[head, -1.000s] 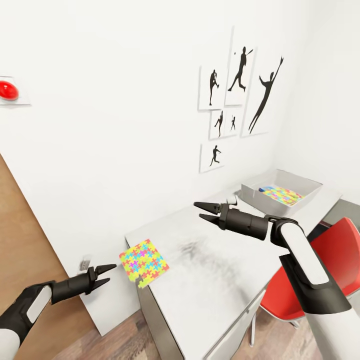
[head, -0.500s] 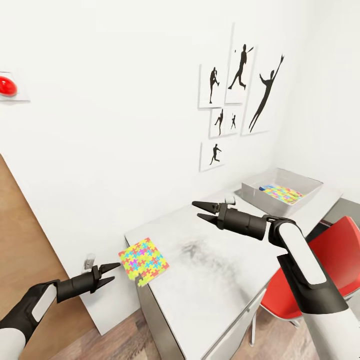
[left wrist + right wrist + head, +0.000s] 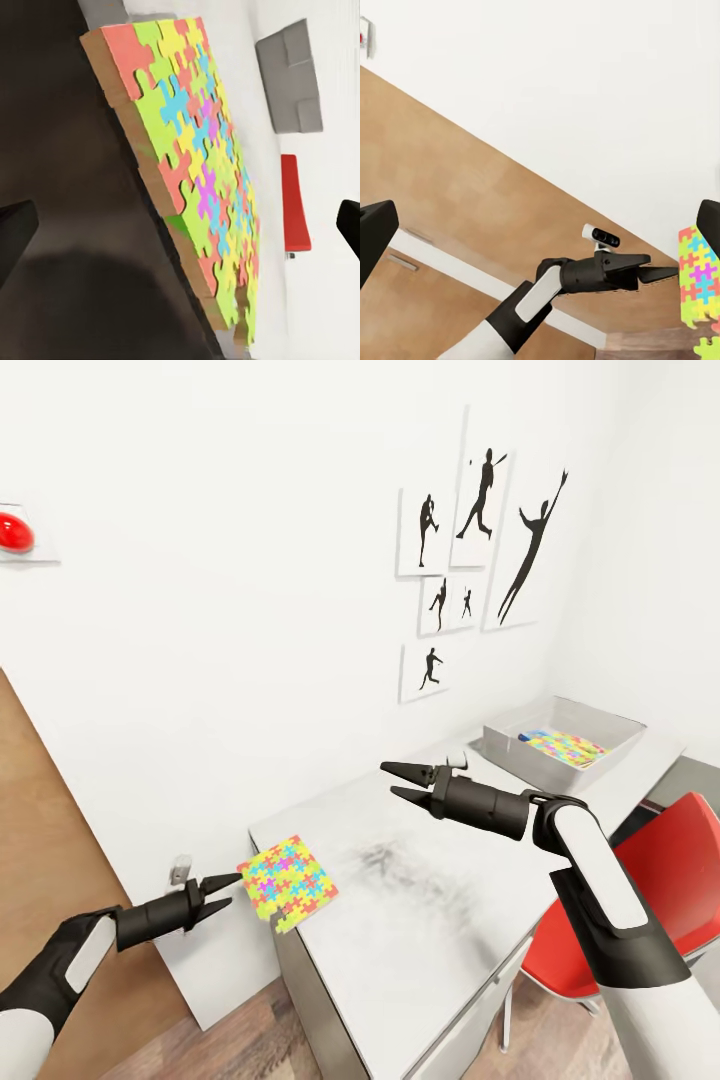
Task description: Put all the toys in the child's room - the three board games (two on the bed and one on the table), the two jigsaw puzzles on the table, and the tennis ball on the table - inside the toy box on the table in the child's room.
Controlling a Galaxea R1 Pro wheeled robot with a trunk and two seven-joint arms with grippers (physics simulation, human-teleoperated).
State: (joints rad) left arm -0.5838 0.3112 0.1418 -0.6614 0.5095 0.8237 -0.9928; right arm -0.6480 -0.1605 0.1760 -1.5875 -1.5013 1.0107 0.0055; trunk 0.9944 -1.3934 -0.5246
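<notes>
Counting the bright things, I see two jigsaw puzzles. One jigsaw puzzle (image 3: pixel 288 884) lies flat on the near corner of the white table (image 3: pixel 430 905), and a bit of it sticks out over the edge. It is nearly square, so I cannot tell a long side; one corner points toward my left gripper (image 3: pixel 224 891). In my left wrist view the same puzzle (image 3: pixel 196 172) shows its brown side edge and its yellow, pink, blue and orange pieces. The other puzzle (image 3: pixel 565 748) lies inside the one grey toy box (image 3: pixel 509 743), at the far end of the table by the wall.

My left gripper is just beside the near puzzle, tips pointing at its edge. Its two fingers are wide apart and hold nothing. My right gripper (image 3: pixel 397 780) hangs above the middle of the table, fingers spread apart, with nothing in them.

One red chair (image 3: pixel 668 880) stands by the table. Six black sports pictures (image 3: pixel 478 575) hang on the white wall. One red button (image 3: pixel 15 534) sits high on the wall.
</notes>
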